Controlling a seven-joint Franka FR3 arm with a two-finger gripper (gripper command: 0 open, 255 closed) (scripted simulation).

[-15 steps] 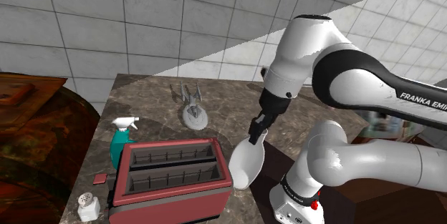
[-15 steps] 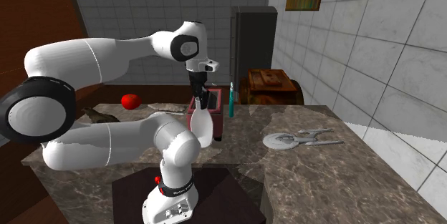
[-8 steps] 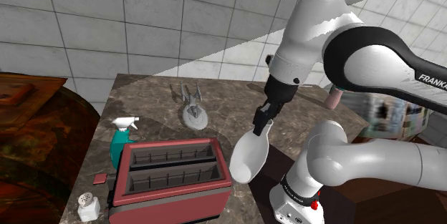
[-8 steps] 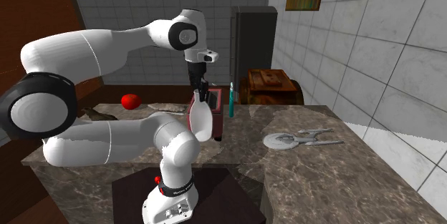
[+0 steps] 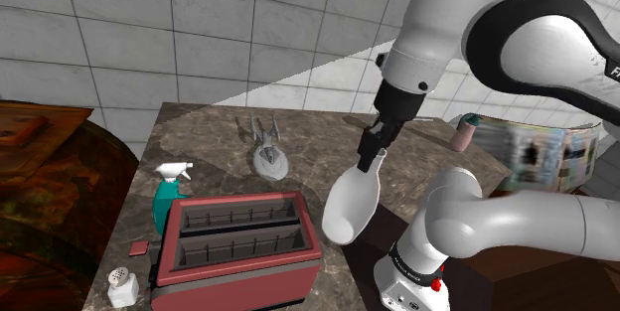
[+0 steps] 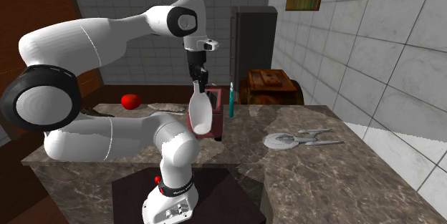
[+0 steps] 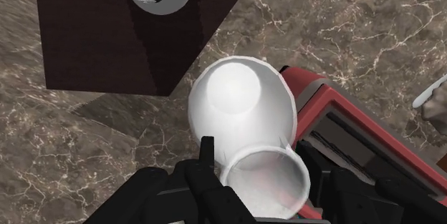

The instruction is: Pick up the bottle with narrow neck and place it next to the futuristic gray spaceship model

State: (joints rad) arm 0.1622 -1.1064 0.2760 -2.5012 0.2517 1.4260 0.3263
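Note:
A white bottle with a narrow neck (image 5: 353, 205) hangs in the air above the marble counter's near edge, between the red toaster and the arm's stand. My gripper (image 5: 374, 150) is shut on its neck from above; the bottle's round body points down. In the second exterior view the bottle (image 6: 200, 115) hangs under the gripper (image 6: 198, 86) in front of the toaster. In the wrist view the fingers (image 7: 208, 159) clasp the neck of the bottle (image 7: 242, 104). The grey spaceship model (image 5: 268, 150) stands on the counter behind the toaster, well apart from the bottle; it also shows as (image 6: 297, 139).
A red two-slot toaster (image 5: 238, 244) takes up the counter's front. Beside it stand a teal spray bottle (image 5: 171, 195) and a small white shaker (image 5: 122, 286). A pinkish cup (image 5: 463, 133) stands behind the arm. A red round fruit (image 6: 130, 101) lies further along the counter.
The arm has risen and carried the bottle upward and slightly toward the shoulder view's right. The grip on the neck is unchanged. The spaceship and toaster have not moved.

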